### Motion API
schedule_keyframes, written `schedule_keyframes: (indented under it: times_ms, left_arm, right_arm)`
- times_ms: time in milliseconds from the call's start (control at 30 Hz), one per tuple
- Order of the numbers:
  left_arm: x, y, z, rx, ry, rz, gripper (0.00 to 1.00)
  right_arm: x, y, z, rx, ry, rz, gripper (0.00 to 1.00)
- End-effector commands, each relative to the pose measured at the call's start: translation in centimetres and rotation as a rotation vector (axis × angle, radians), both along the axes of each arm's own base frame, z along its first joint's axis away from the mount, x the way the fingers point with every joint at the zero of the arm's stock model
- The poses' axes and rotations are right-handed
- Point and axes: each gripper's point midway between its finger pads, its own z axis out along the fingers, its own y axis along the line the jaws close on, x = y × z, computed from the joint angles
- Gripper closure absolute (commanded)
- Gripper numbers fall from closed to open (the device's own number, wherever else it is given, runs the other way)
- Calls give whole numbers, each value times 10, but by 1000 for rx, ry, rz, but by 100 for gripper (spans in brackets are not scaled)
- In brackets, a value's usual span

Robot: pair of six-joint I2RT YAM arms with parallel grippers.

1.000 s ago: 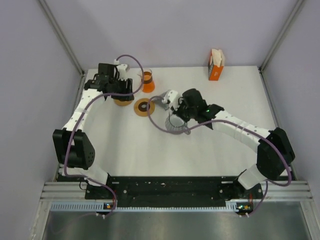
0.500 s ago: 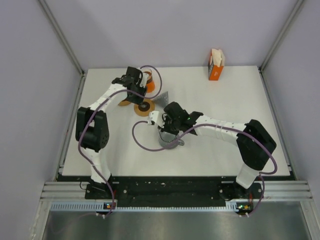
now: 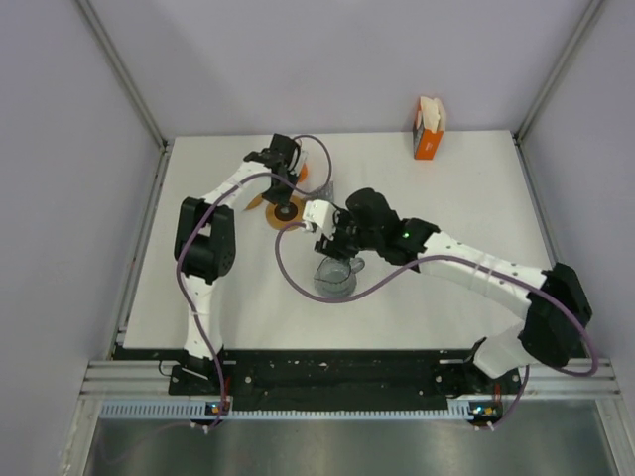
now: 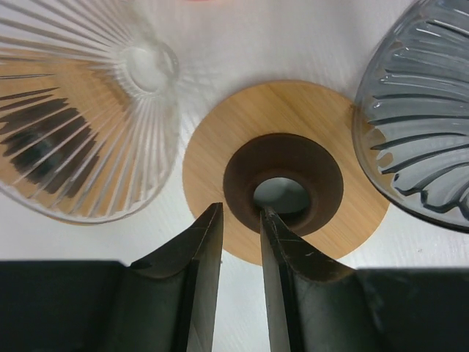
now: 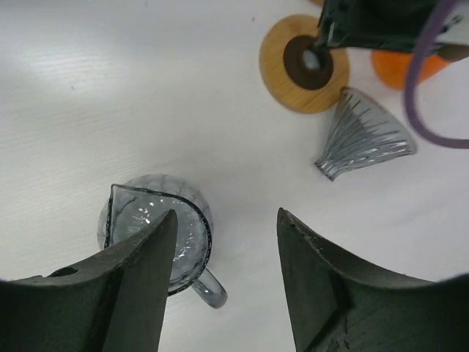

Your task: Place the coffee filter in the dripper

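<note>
status: right claw [image 5: 227, 214] just released glass jug [image 5: 135, 216], jaws wide | left claw [image 4: 240, 210] narrowing on wooden ring [image 4: 220, 158], grip unclear | still setup stage

Arms [image 3: 466, 266]: white links, black joints, purple cables [image 5: 415, 81]. Left hand [image 4: 241, 211]: black tapered fingers [image 4: 192, 293], scuffed.

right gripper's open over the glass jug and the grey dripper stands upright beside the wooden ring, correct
No: the right wrist view shows the grey dripper lying on its side, not upright, beside the wooden ring. The right gripper is open over the glass jug.
</note>
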Motion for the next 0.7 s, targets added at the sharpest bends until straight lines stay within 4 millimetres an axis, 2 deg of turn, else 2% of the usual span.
schedule_keyframes:
  times_ms: [0, 200, 500, 567, 633, 667]
  left_arm:
    - [5, -5, -1, 17, -7, -15, 67]
    - [2, -12, -8, -11, 14, -36, 67]
    - [10, 2, -37, 90, 46, 18, 67]
    - [9, 1, -39, 87, 53, 15, 78]
    - [7, 1, -39, 78, 60, 17, 100]
    - [5, -1, -38, 68, 66, 18, 100]
  right_arm:
    - [-17, 2, 59, 177, -72, 25, 42]
    - [-23, -15, 80, 229, -122, -15, 39]
    - [-31, -31, 107, 298, -166, -47, 36]
    - [-33, -32, 112, 319, -162, -47, 34]
    - [-35, -32, 118, 350, -161, -51, 31]
    - [-36, -32, 120, 363, -157, -56, 29]
